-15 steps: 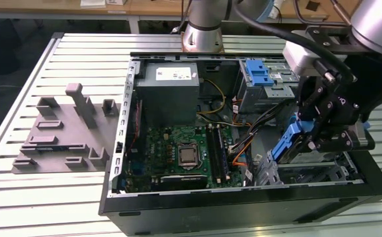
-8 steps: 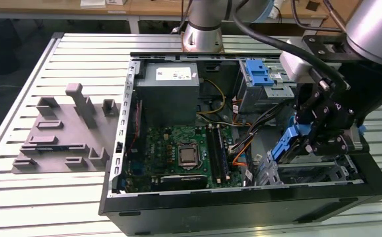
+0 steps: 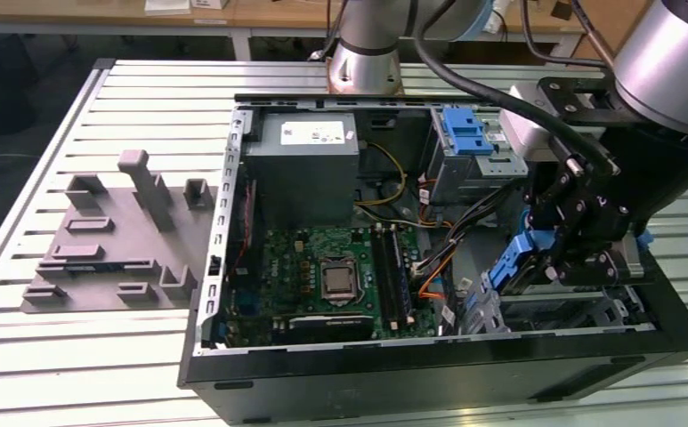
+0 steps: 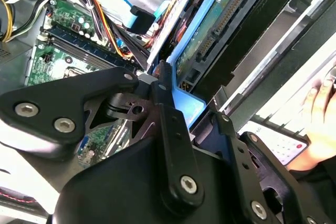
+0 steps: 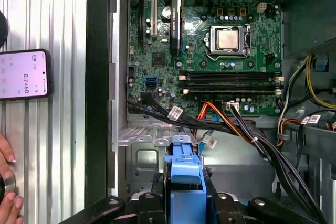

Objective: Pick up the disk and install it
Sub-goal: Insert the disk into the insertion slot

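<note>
- The disk (image 3: 513, 263), a flat grey metal drive with blue plastic rails, hangs tilted inside the open black computer case (image 3: 439, 374), at its near corner on the exterior view's right.
- My pincer (image 3: 570, 267) is clenched around it.

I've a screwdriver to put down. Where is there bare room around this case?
Bare slatted metal table lies around the grey moulded fixture, at the exterior view's left of the open black computer case. Inside is crowded: bundled cables cross the middle, and the gripper holds the blue-railed metal disk beside them.
</note>
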Robot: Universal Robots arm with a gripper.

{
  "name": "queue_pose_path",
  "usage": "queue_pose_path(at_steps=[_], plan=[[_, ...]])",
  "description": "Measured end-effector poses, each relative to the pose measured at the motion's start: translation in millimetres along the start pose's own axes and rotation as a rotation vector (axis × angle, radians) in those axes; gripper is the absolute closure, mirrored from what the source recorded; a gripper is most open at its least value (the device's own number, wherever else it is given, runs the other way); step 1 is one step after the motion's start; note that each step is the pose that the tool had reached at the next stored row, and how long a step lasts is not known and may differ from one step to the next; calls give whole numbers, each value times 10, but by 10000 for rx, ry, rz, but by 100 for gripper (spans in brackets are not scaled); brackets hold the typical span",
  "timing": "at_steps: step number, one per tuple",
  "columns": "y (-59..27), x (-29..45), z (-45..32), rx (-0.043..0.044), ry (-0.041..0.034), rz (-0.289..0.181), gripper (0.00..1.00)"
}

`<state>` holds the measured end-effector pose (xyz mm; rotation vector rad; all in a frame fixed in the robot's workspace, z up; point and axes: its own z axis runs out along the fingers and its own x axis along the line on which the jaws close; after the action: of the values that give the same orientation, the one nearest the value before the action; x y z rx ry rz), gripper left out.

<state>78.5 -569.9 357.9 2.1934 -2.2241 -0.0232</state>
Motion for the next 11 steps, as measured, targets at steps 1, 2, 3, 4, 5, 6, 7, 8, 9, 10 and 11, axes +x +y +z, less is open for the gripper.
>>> queue_pose_path(at_steps=[1, 2, 3, 4, 5, 6, 7, 8, 9, 10, 11], plan=[[0, 0, 0, 0, 1, 0, 64], [0, 0, 0, 0, 1, 0, 64], [0, 0, 0, 0, 1, 1, 64], [0, 0, 1, 0, 0, 1, 64], [0, 0, 1, 0, 0, 0, 64], [0, 0, 2, 0, 0, 1, 64], [0, 0, 9, 0, -4, 0, 64], [0, 0, 21, 0, -7, 0, 64], [-1, 0, 34, 0, -8, 0, 64], [-1, 0, 47, 0, -11, 0, 64], [-1, 0, 62, 0, -16, 1, 64]])
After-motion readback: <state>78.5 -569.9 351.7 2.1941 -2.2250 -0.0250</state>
